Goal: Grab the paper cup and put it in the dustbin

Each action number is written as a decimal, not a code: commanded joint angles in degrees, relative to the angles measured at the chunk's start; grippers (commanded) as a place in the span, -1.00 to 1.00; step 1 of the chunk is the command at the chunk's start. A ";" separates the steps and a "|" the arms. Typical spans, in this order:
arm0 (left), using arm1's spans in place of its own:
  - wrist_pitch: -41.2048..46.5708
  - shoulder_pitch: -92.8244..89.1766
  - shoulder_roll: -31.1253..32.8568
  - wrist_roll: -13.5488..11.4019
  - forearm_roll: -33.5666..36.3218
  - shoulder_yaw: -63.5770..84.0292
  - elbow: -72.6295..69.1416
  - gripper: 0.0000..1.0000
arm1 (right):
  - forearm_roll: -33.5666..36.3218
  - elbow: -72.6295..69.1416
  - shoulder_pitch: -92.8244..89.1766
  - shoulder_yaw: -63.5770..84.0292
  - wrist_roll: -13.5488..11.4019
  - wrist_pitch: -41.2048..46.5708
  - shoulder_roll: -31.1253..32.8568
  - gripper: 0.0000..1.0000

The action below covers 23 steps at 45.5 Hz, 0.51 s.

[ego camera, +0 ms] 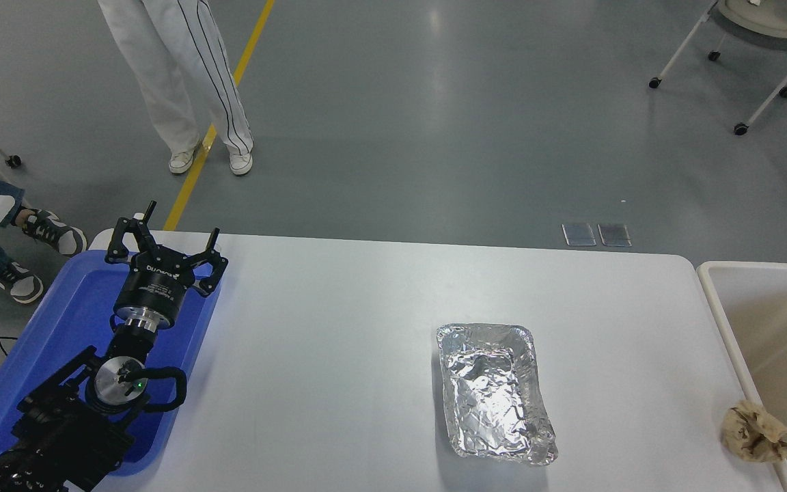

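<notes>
The paper cup is out of view. The dustbin [714,301] is a cream-white bin with a beige inside, standing off the table's right edge and cut off by the picture's right side. My left gripper [178,225] is open and empty, parked above the blue tray [72,321] at the table's left. My right arm and gripper are not in view.
A crinkled foil tray [492,393] lies right of the table's middle. A crumpled brown paper ball [752,430] sits at the table's right edge beside the dustbin. A person's legs [182,82] stand on the floor beyond the far left corner. Rolling chairs are at the far right.
</notes>
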<state>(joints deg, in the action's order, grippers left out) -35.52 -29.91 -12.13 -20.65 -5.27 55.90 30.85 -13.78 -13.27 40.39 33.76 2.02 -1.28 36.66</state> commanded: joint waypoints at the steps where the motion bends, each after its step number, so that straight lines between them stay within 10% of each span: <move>1: 0.01 0.03 0.00 0.00 0.00 0.00 0.00 1.00 | -0.02 -0.27 -0.48 -0.01 0.08 -0.91 -0.18 0.98; 4: 0.01 0.03 0.00 0.00 0.00 0.00 0.00 1.00 | -0.02 -0.53 -0.57 -0.01 0.00 -1.09 -0.18 0.49; 5: 0.01 0.03 0.00 0.00 0.00 0.00 0.00 1.00 | 0.07 -0.53 -0.75 -0.01 0.00 -1.00 -0.18 0.13; 6: 0.01 0.03 0.00 0.00 0.00 0.00 0.00 1.00 | 0.07 -0.97 -1.53 -0.01 0.00 -0.57 -0.10 -0.87; 7: 0.01 0.03 0.00 0.09 0.00 0.00 0.00 1.00 | 0.07 -1.32 -1.97 -0.01 0.00 -0.47 -0.09 -1.00; 10: 0.01 -0.06 0.00 0.00 0.00 0.00 0.00 1.00 | 0.07 -1.68 -2.24 -0.01 0.00 -0.82 -0.18 -0.82; 14: 0.01 0.03 0.00 0.00 0.00 0.00 0.00 1.00 | 0.07 -0.71 -1.63 -0.53 0.00 -1.09 0.17 0.57; 23: 0.01 0.03 0.00 0.00 0.00 0.00 0.00 1.00 | -0.02 -1.06 -0.22 -1.85 0.08 -1.00 0.70 0.93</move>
<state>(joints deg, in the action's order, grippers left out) -35.50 -29.89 -12.13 -20.65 -5.27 55.90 30.85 -13.73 -14.14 39.09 32.86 2.05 -2.16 36.81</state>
